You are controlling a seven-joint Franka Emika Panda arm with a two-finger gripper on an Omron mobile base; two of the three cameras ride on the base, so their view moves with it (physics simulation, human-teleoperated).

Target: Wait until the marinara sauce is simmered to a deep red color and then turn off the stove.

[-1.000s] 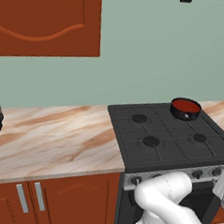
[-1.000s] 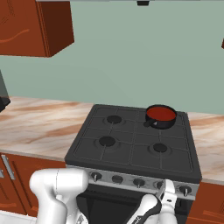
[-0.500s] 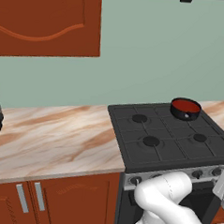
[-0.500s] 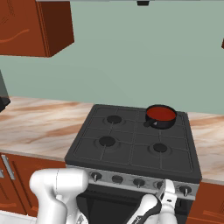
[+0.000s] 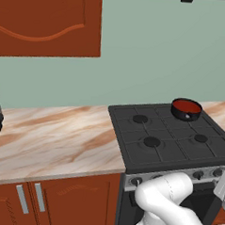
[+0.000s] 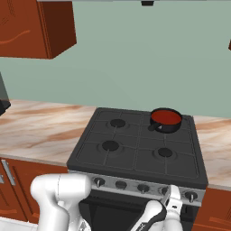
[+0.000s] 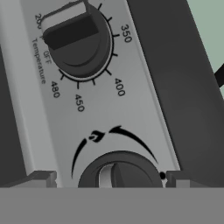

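Note:
The marinara sauce [image 5: 186, 105] [image 6: 165, 117] is a red surface in a small black pan on the back right burner of the stove [image 5: 171, 139] [image 6: 135, 149]. My gripper [image 6: 174, 198] [image 5: 221, 188] hangs low in front of the silver knob strip, near its right end. In the hand view my gripper [image 7: 109, 179] stands open, very close to the panel. A dark round burner knob [image 7: 120, 170] sits between its two fingertips [image 7: 41, 178], without contact that I can see. Above that knob is a temperature dial [image 7: 78, 39] marked with numbers.
Marble counter [image 5: 51, 139] [image 6: 36, 128] runs left of the stove and continues on its right [image 6: 216, 149]. Red-brown cabinets hang above [image 5: 44, 20] and stand below [image 5: 57, 203]. My white arm [image 5: 170, 207] [image 6: 58, 198] crosses the oven front. Other knobs [image 6: 121, 184] line the strip.

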